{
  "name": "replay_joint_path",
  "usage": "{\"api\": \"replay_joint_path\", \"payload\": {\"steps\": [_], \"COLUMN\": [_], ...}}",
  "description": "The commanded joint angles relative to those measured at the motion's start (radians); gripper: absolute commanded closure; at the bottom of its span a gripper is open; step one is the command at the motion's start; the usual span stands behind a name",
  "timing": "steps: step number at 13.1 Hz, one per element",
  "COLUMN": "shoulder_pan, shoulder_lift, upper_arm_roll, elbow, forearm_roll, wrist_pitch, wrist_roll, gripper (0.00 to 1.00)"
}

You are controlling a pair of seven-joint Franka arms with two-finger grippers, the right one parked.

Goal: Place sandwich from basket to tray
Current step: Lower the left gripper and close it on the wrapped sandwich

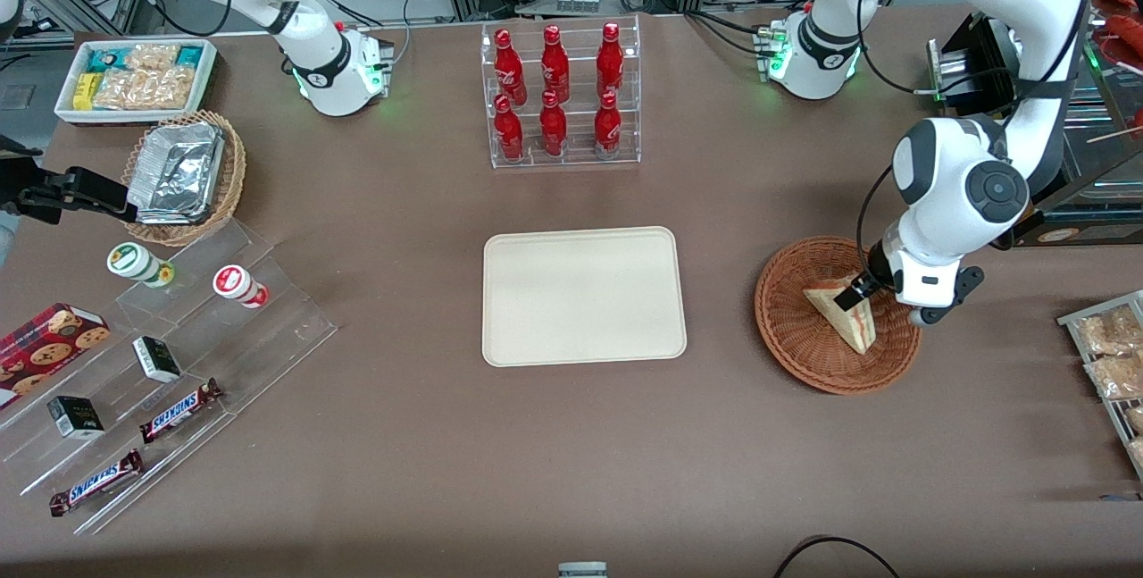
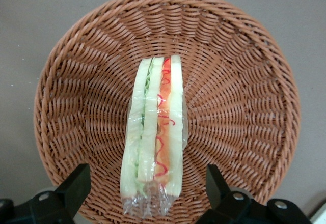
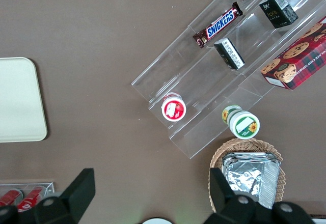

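Sandwich (image 2: pixel 154 132) lying on edge in basket (image 2: pixel 244 107), clear-wrapped: likely light, soft, crushable, film slippery. Best pinched gently across the bread faces. Gripper (image 2: pixel 147 193) spread wide, straddling its near end, not touching. Tray (image 1: pixel 584 296) at basket's 9 o'clock, bare. "SNICKERS" (image 3: pixel 221 23) readable on bars.

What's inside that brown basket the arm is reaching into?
Only the sandwich lies in the basket, standing on edge with its filling facing up. The open gripper hovers over it, fingers either side. The weave under the sandwich is hidden.
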Motion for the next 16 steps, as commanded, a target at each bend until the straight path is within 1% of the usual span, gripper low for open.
{"api": "replay_joint_path", "payload": {"steps": [1, 6, 7, 8, 9, 11, 13, 15, 16], "shoulder_pan": [0.003, 0.003, 0.003, 0.001, 0.000, 0.000, 0.000, -0.006, -0.011], "shoulder_lift": [0.029, 0.084, 0.092, 0.092, 0.087, 0.069, 0.040, 0.025, 0.018], "upper_arm_roll": [-0.006, -0.006, -0.007, -0.006, -0.006, -0.007, -0.007, -0.010, -0.013], "elbow": [-0.001, -0.003, -0.001, -0.001, -0.001, 0.002, 0.026, 0.083, 0.120], "forearm_roll": [-0.010, -0.017, -0.018, -0.018, -0.018, -0.018, -0.015, -0.006, -0.004], "wrist_pitch": [0.034, 0.068, 0.068, 0.067, 0.061, 0.042, -0.027, -0.111, -0.166], "wrist_roll": [-0.020, -0.021, -0.038, -0.067, -0.076, -0.069, -0.055, -0.027, 0.020], "gripper": [0.00, 0.00, 0.15, 0.59, 1.00, 1.00, 1.00, 1.00, 1.00]}}
